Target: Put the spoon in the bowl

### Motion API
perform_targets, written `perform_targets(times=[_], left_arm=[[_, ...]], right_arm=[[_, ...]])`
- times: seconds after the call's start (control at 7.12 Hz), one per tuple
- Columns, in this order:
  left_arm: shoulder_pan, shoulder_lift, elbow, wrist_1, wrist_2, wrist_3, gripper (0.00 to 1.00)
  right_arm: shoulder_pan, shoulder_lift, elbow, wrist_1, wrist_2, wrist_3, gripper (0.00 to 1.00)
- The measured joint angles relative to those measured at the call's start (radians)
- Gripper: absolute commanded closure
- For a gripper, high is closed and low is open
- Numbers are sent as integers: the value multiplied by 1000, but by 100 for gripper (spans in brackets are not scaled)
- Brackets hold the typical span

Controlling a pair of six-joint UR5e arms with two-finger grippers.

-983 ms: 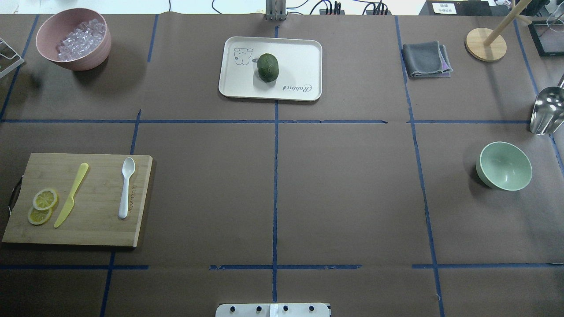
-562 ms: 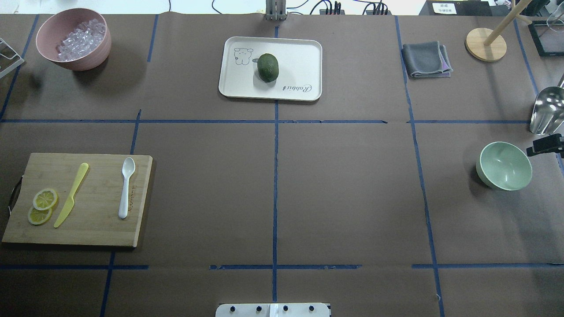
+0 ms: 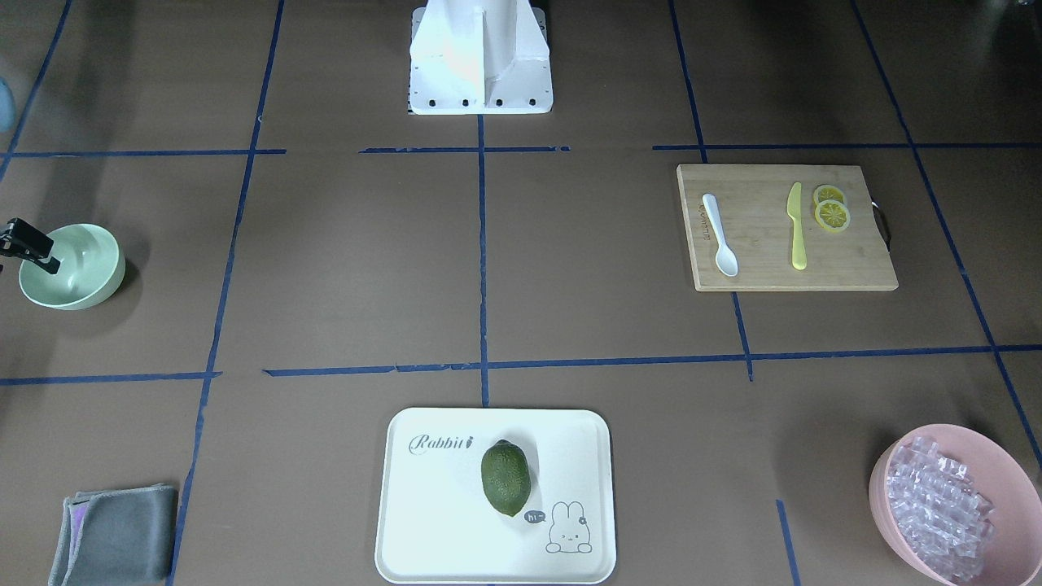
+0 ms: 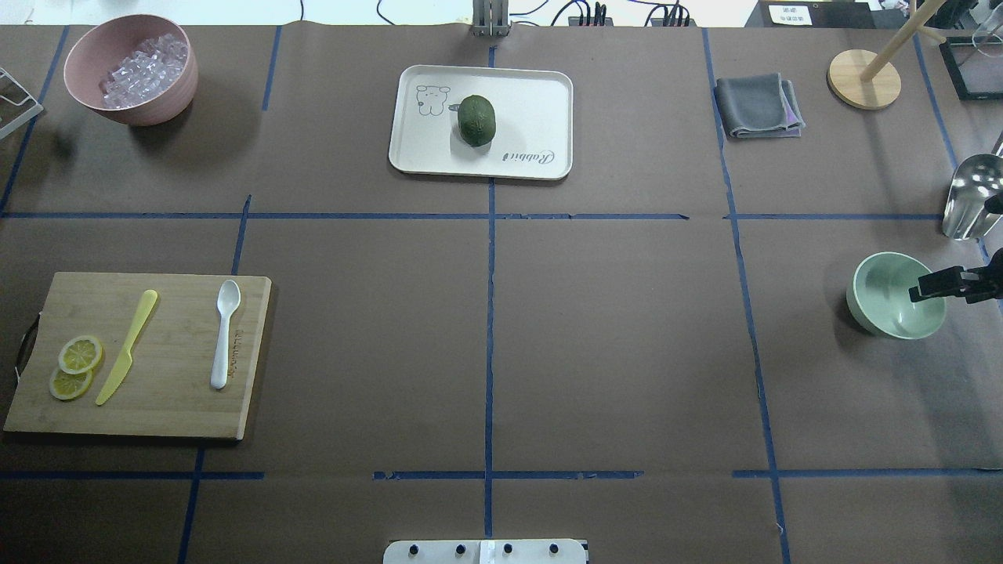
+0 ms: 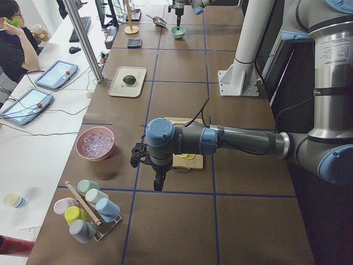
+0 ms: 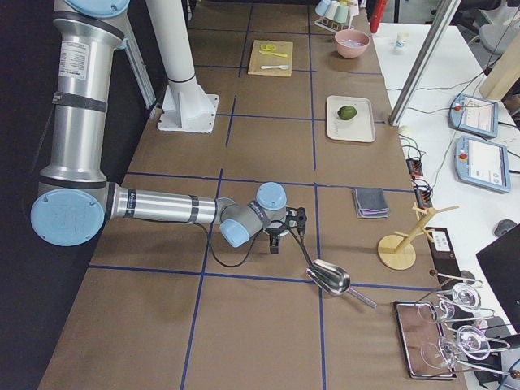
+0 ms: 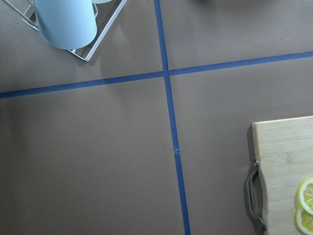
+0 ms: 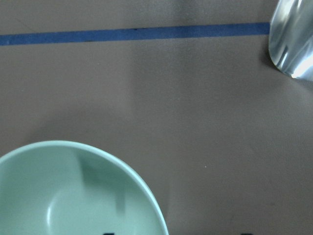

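Note:
The white spoon (image 4: 223, 333) lies on the wooden cutting board (image 4: 172, 399) at the near left, scoop pointing away from me; it also shows in the front view (image 3: 720, 236). The mint-green bowl (image 4: 889, 301) stands empty at the right. My right gripper (image 4: 944, 287) hangs over the bowl's right rim, empty, with its finger tips wide apart at the bottom edge of the right wrist view. That view shows the bowl (image 8: 58, 196) from above. My left gripper (image 5: 158, 181) shows only in the left side view, beyond the board's outer end; I cannot tell whether it is open or closed.
On the board are a yellow knife (image 4: 125, 348) and lemon slices (image 4: 78, 366). A pink bowl of clear cubes (image 4: 129, 74), a tray (image 4: 533, 102) with a green fruit, a grey cloth (image 4: 756, 106) and a metal scoop (image 4: 972, 196) are on the table. A cup rack (image 7: 68, 24) is at the far left.
My right gripper has come in from the right edge and moved left and nearer, to over the bowl's right rim. Nothing on the table has moved.

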State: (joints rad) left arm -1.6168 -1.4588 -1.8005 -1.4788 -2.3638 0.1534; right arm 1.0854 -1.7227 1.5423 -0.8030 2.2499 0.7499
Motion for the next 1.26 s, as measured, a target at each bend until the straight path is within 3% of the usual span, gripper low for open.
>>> perform_targets(times=[0.56,0.84,1.26], left_arm=[[0,0,1,0,-1,-1,0],[0,0,0,0,-4,-2,0],[0,1,-1,0,-16,-2,0]], right_arm=[[2,-10,32,4,21,6,100],[23,-11,135,-3,100,45,100],[-78,192,277,-34,122,428,100]])
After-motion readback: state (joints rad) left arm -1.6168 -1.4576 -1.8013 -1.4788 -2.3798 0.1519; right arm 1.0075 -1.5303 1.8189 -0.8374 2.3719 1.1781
